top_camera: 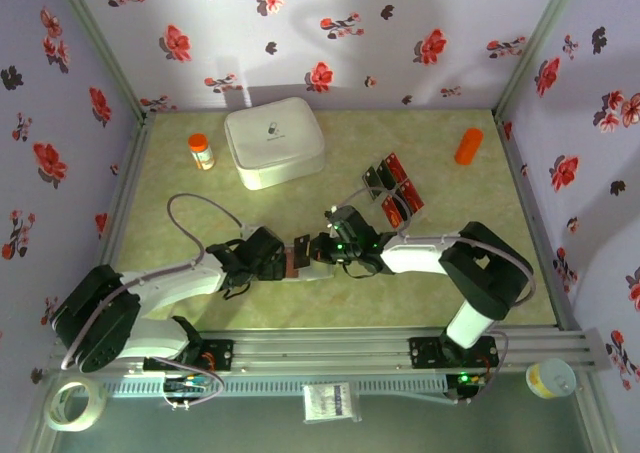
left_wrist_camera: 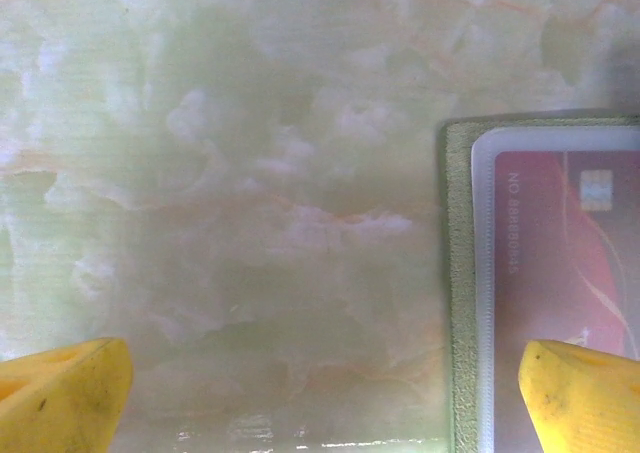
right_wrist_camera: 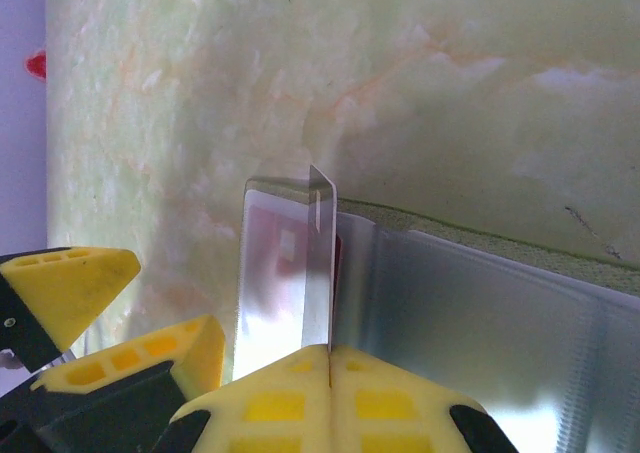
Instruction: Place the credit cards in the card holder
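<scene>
top view: card holder (top_camera: pixel 296 257) lies mid frame between both arms, credit cards (top_camera: pixel 396 188) up right of it, nearer the right arm. left wrist: left fingers (left_wrist_camera: pixel 65 393) wide apart, holder at the right edge. right wrist: right fingers (right_wrist_camera: pixel 270 408) clamped together on a credit card.

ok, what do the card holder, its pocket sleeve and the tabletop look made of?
The card holder has an olive, matte, finely grained edge: likely fabric or faux suede. Its pocket sleeve is clear glossy plastic film; it catches glare and the red card reads through it. The tabletop has a pale green marble pattern, smooth, slight sheen: probably printed laminate or vinyl, can't confirm.
</scene>
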`<state>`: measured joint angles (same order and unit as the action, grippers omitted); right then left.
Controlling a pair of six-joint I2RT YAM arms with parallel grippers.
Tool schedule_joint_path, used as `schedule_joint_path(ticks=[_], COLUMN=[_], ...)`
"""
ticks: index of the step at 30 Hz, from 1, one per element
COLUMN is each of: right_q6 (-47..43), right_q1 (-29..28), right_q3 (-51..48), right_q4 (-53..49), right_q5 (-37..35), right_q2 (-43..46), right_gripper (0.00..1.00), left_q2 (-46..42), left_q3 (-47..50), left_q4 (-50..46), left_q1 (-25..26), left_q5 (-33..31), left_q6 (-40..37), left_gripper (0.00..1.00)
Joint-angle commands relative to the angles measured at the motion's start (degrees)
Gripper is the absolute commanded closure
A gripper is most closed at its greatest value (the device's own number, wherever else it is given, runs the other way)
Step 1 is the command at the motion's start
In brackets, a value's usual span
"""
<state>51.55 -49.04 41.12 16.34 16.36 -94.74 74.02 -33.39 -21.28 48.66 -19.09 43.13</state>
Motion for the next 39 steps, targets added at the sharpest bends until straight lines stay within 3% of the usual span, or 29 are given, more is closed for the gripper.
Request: schedule_joint_path(ticks=[1, 25, 39], right_q6=[1.0, 2.7, -0.3], right_q1=[-0.4, -0.5, 0.2], right_q3=[-0.7, -1.4, -2.4], right_q4=[1.4, 3.5, -2.1], right_q5=[-0.2, 0.7, -2.8], right_q2=[-1.0, -1.3, 8.0], right_gripper=[1.00, 1.00, 1.00], left_q2=[-1.1, 7.0, 4.1], left_q3=[-2.1, -3.3, 1.4], left_q4=[-1.5, 2.1, 1.4], left_q1=[0.4, 0.4, 0.4], left_q5=[-1.2, -1.3, -1.3], left_q6=[-0.1, -0.8, 1.8], left_gripper=[0.00, 0.00, 0.00])
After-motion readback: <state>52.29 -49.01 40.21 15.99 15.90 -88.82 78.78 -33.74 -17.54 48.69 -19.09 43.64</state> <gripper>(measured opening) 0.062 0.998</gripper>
